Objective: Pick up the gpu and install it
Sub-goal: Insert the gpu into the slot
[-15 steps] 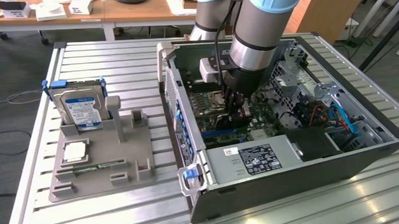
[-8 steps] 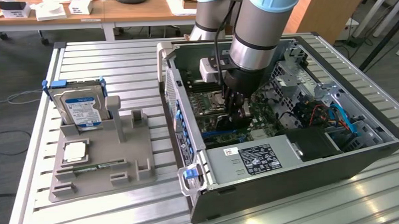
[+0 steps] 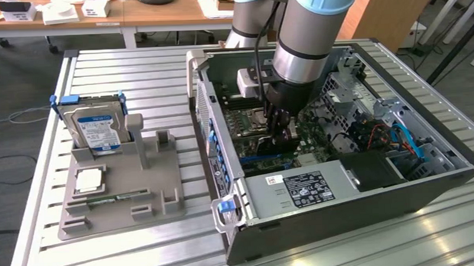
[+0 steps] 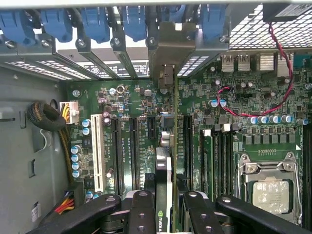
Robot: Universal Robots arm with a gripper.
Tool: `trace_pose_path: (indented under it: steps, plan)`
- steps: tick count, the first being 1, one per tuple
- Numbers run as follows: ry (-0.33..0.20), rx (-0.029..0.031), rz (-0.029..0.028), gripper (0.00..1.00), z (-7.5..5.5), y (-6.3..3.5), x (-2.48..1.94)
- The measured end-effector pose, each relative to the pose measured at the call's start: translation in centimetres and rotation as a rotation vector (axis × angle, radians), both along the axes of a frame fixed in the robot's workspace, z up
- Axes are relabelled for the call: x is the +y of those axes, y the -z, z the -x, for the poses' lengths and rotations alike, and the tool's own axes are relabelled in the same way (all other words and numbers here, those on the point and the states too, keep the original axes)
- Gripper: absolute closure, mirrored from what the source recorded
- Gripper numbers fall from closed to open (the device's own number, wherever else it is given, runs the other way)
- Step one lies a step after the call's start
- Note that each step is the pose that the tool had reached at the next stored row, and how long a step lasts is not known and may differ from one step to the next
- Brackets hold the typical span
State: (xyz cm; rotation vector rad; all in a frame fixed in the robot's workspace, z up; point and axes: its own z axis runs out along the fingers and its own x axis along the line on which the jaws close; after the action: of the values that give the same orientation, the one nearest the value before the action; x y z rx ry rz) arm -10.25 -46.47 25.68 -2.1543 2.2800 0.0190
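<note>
PC case (image 3: 342, 206) lies open on its side on the tabletop (image 3: 124, 72), on the half toward the exterior view's right, with the arm reaching down into it. Motherboard (image 4: 243, 112) faces up on the case floor. Gripper (image 4: 168, 202) is over the expansion slots, clamped on the gpu (image 4: 167, 161). Its fingers (image 4: 141, 209) pinch both faces of the card, which stands on edge and runs from the jaws toward the case's rear wall. The card's bracket (image 4: 165, 78) sits at the rear opening, under the row of blue clips (image 4: 134, 22). Reads as the seating step, partway. Can't tell if the edge connector is in its slot (the card hides it). My take on doing it well: keep the card plumb and parallel to the neighbouring black slots (image 4: 131, 146), no yaw. The bracket tongue should drop inside the rear wall, not ride on it. Press straight down. The grip is at the end away from the bracket, so the card could tip; watch for even travel along its length. The capacitors (image 4: 87, 127) by the white slot (image 4: 97, 151) are well apart from the card, so no clash there.
</note>
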Motion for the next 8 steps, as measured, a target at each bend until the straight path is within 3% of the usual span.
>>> trace_pose_path:
  steps: [8]
  plan:
    - [0.005, 0.0000, 0.0000, 0.73, 0.00, 0.02, 0.08]
